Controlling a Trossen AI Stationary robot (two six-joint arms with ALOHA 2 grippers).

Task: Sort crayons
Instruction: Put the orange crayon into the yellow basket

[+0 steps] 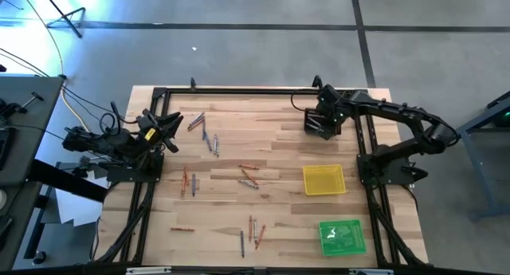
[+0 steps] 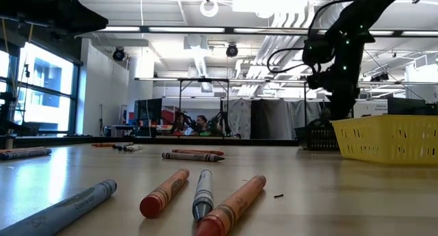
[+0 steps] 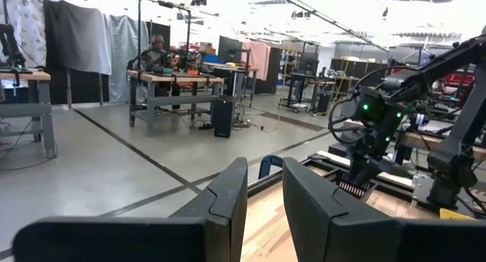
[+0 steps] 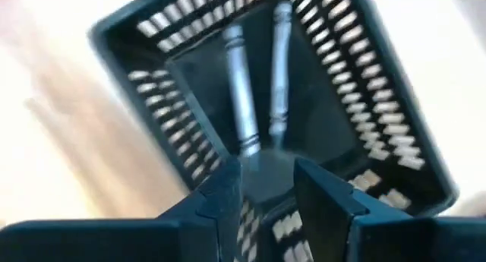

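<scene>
Orange-red, grey and dark green crayons (image 1: 249,175) lie scattered flat on the wooden table; four of them lie close up in the low view (image 2: 205,195). A small black tray (image 1: 321,123) stands at the far right, with two grey crayons (image 4: 241,80) lying on its floor. My right gripper (image 4: 267,182) hangs just above this tray, pointing down, open, with nothing between its fingers. My left gripper (image 3: 264,194) waits at the table's left edge (image 1: 171,123), raised and level, open and empty.
A yellow tray (image 1: 324,179) stands near the right edge and a green tray (image 1: 343,236) sits at the near right corner. Black frame rails (image 1: 239,90) run along the table's edges. People sit at benches far behind the table.
</scene>
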